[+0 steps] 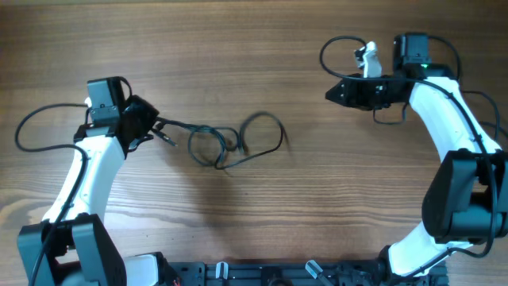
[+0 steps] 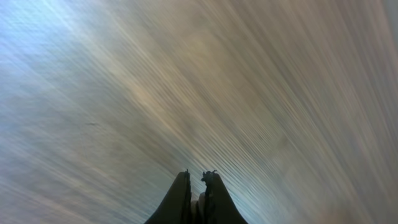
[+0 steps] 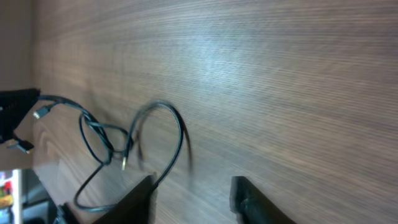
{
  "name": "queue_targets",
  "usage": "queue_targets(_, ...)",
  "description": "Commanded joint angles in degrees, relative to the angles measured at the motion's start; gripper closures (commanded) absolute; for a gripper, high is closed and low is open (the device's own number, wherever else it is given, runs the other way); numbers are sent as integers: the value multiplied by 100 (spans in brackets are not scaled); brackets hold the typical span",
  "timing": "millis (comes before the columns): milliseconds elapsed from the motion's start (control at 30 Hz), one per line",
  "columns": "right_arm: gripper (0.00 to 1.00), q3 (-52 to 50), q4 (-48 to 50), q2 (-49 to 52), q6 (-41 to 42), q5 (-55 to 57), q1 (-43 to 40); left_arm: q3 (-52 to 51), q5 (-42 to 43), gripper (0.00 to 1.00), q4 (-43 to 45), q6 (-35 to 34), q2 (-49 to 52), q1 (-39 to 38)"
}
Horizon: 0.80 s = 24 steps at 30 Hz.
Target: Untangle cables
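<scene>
At the left of a wooden table (image 1: 254, 48), a white robot arm reaches inward. Its left gripper (image 1: 152, 123) has its fingers pressed together, and two thin black cords run straight into the tips, so it appears to be clamped on one end of the cables (image 1: 226, 144). The left wrist camera shows only the closed fingertips and blurred wood grain, so the grip itself cannot be confirmed there.

The cables lie in the middle of the table, just right of that gripper. They form a loose tangle of two or three overlapping loops, with small plug ends poking out. The rightmost loop looks dark and distinct in the right wrist view.

At the upper right, well apart from the cables, sits the right gripper (image 1: 333, 93). Its fingers stand apart with bare wood between them, and it holds nothing.

The step in hand looks like pulling the tangle apart while the left side anchors it. To do it well, the left grip should hold firm. The right gripper should come in low over the rightmost loop and close on a single strand or a plug end, not on the crossing. A slow pull away from the left side, close to the table, should let the loops slide free rather than cinch tight.

There are no containers in view; nothing is held in anything.
</scene>
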Motion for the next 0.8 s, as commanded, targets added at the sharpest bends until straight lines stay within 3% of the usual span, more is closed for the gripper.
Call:
queue_targets(0, 35, 28, -87, -94, 155, 70, 302, -31, 417, 96, 70, 527, 44, -197)
queue_targets(367, 35, 28, -46, -94, 304, 72, 2212, -31, 417, 96, 76, 527, 44, -234)
queue_targets(533, 37, 28, 518, -94, 431, 72, 2868, -31, 424, 96, 74, 527, 44, -234)
queue_targets(633, 51, 28, 721, -94, -142, 603, 3108, -31, 1272, 96, 223, 1268, 44, -234)
queue_targets(767, 48, 28, 782, 35, -706, 846, 3117, -31, 2374, 96, 380, 2006, 44, -234)
